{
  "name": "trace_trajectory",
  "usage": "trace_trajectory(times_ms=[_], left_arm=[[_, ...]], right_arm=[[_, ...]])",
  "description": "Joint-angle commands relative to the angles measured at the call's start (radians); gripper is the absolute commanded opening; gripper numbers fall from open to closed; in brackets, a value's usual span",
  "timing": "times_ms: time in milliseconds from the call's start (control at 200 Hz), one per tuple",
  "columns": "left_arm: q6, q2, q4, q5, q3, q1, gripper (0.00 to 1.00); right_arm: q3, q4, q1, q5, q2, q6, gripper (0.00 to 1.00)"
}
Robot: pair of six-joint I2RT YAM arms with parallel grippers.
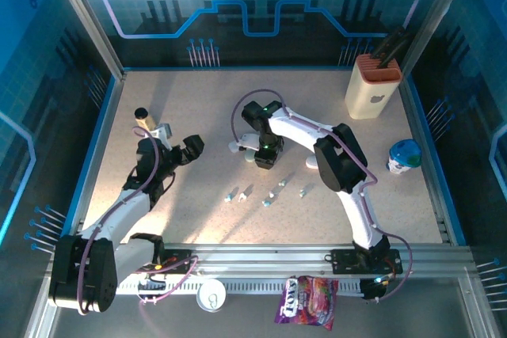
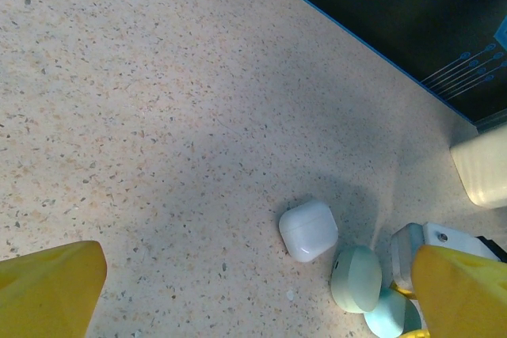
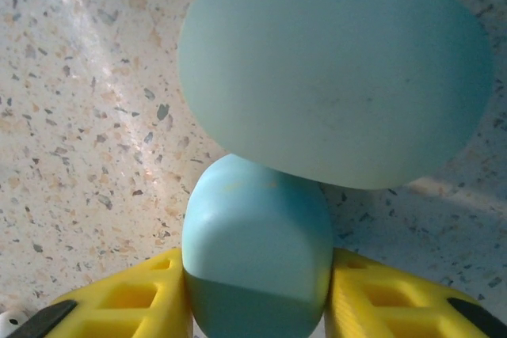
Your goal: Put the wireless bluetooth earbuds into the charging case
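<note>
On the speckled table [image 1: 198, 100] the right gripper [image 3: 257, 275] clamps the blue charging case [image 3: 253, 227] and should hold it square, while the left gripper [image 2: 253, 275] gapes open.

Tiny white earbuds [image 1: 267, 202] are scattered loose on the tabletop [image 1: 198, 219]; a teal charging case [image 3: 253, 259] is seen just behind them.

Six tiny earbuds [image 1: 267, 203] can be counted on the counter [image 1: 158, 219] in the top view, each too small to tell apart further. There are three charging cases grouped together: one white case [image 2: 308, 229], one pale green case [image 2: 356, 277] and one light blue case [image 2: 392, 314], and one more white rounded thing [image 1: 311, 162] that may be a fourth. There is one each of a knife block [image 1: 372, 89], a blue-and-white cup [image 1: 404, 156], a dark-capped bottle [image 1: 142, 116], a candy bag [image 1: 307, 302] and a round white lid [image 1: 211, 297].
</note>
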Motion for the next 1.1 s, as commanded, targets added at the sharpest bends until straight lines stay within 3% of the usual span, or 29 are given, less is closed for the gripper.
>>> trace_trajectory(times_ms=[0, 145, 200, 295, 520, 690, 815, 1096], left_arm=[[0.009, 0.009, -0.011, 0.041, 0.015, 0.01, 0.99], [-0.001, 0.007, -0.04, 0.093, 0.035, 0.01, 0.99], [0.011, 0.011, -0.063, 0.136, 0.049, 0.009, 0.99], [0.039, 0.017, -0.114, 0.203, 0.072, 0.006, 0.99], [0.001, 0.052, -0.173, 0.406, 0.131, -0.04, 0.93], [-0.015, 0.083, -0.225, 0.467, 0.191, -0.127, 0.86], [-0.043, 0.122, -0.169, 0.494, 0.192, -0.174, 0.74], [-0.11, 0.272, -0.015, 0.479, 0.235, -0.279, 0.64]], right_arm=[[-0.055, 0.039, -0.003, -0.026, -0.011, -0.003, 0.35], [-0.155, 0.147, -0.012, -0.053, -0.117, -0.001, 0.32], [-0.226, 0.23, -0.014, -0.066, -0.186, -0.009, 0.37], [-0.349, 0.397, -0.026, -0.095, -0.307, 0.004, 0.32], [-0.524, 0.606, -0.035, -0.169, -0.471, 0.02, 0.3], [-0.6, 0.675, -0.047, -0.232, -0.533, 0.048, 0.3], [-0.628, 0.699, -0.053, -0.285, -0.554, 0.059, 0.31], [-0.654, 0.717, -0.055, -0.359, -0.574, 0.071, 0.3]])
